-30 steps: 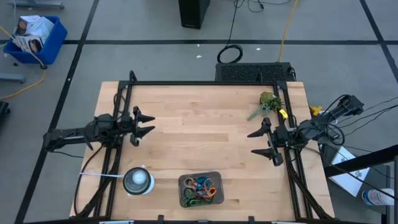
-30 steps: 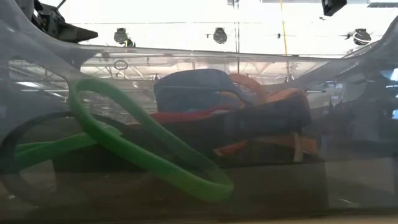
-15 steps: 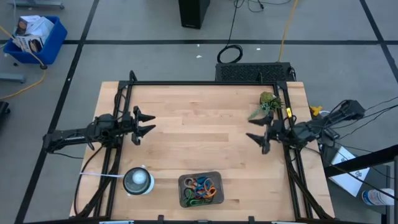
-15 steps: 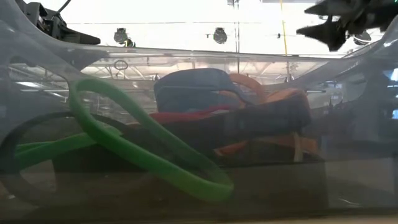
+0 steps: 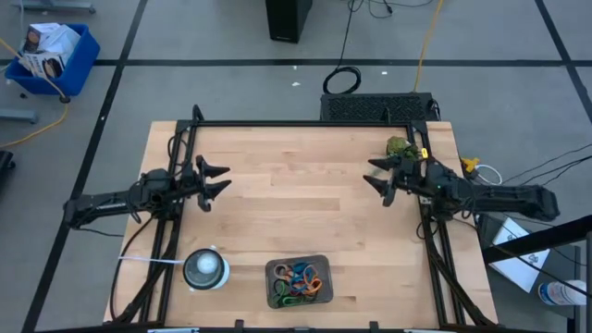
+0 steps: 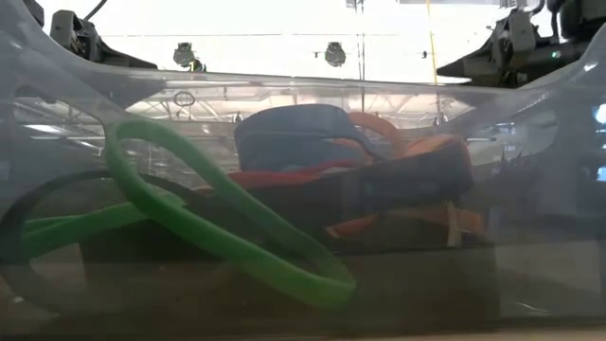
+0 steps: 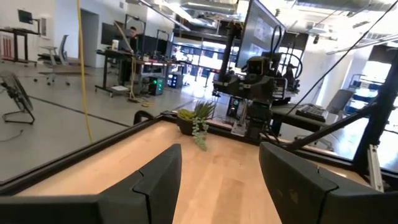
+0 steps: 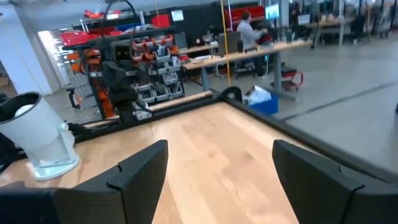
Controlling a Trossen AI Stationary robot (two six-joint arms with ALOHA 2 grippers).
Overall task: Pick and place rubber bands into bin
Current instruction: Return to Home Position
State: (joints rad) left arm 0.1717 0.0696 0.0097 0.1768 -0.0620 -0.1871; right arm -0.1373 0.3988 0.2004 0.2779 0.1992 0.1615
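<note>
Left tool (image 5: 220,180): released, empty, hangs over left side of worktop (image 5: 296,185). Right tool (image 5: 372,176): also released, empty, over right side.

Rubber bands (image 5: 298,282): heaped inside bin (image 5: 326,264) at worktop edge, near round white object (image 5: 204,268), well apart from both my tools. None seen loose on worktop.

My judgement: bands light, floppy, stretchy, prone to tangle. Best hold is pinch on one raised strand, e.g. green loop (image 6: 218,237) arching at pile's front.

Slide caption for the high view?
Left gripper and right gripper open and empty above the table; coloured rubber bands lie piled in the grey bin.
</note>
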